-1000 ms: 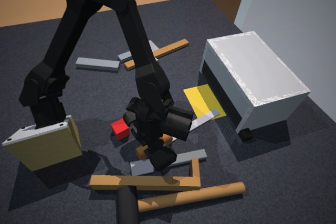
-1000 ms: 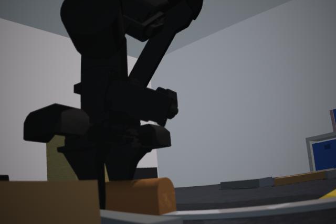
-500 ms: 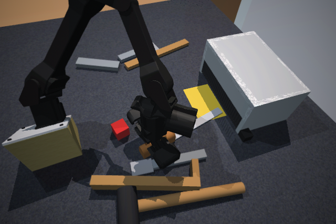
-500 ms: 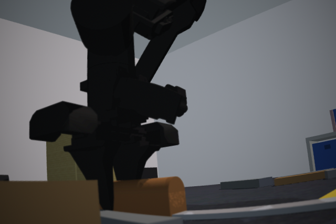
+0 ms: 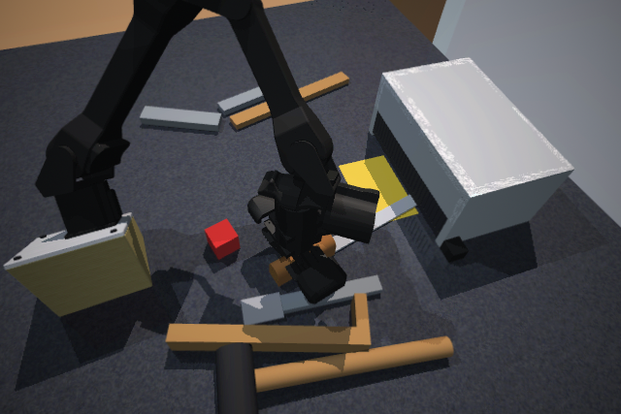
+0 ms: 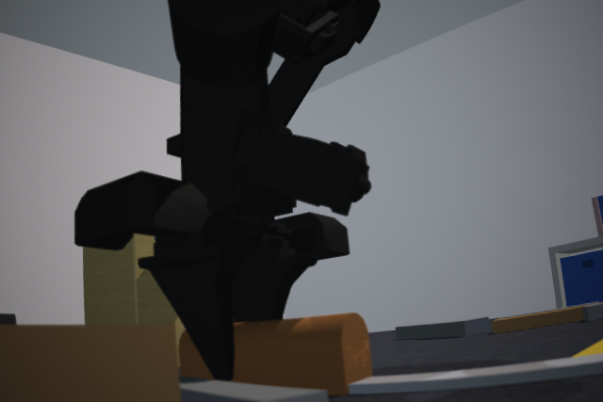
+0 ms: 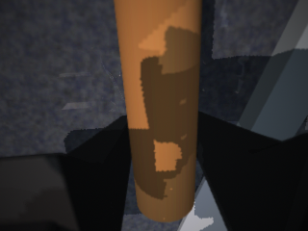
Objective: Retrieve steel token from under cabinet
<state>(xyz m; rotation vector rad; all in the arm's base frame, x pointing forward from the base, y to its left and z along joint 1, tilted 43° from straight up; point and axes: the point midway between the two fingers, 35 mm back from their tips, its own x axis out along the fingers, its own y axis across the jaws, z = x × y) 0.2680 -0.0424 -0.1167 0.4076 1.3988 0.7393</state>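
Note:
My gripper [image 5: 294,260] [image 7: 159,121] is shut on the thick orange handle [image 5: 279,271] [image 6: 311,353] [image 7: 159,29] of a tool, low over the table. A long thin pale blade [image 5: 396,211] [image 6: 467,376] runs from beyond the handle to the yellow marked area [image 5: 353,171] [image 6: 592,349]; its far end is over that area's near corner, just in front of the cabinet [image 5: 516,134]. Whether the handle touches the table is hard to tell. The dark vent slots [image 5: 408,169] show no token that I can make out, and none shows on the visible yellow. The arm hides part of the blade.
A grey bar with a wider plate [image 5: 262,307] lies close beside the gripper. Nearer are an L-shaped wooden piece [image 5: 215,334] and a dark-headed wooden mallet [image 5: 350,364]. A red cube [image 5: 220,238] stands left of the hand. A black block [image 5: 454,249] touches or nearly touches the cabinet's corner.

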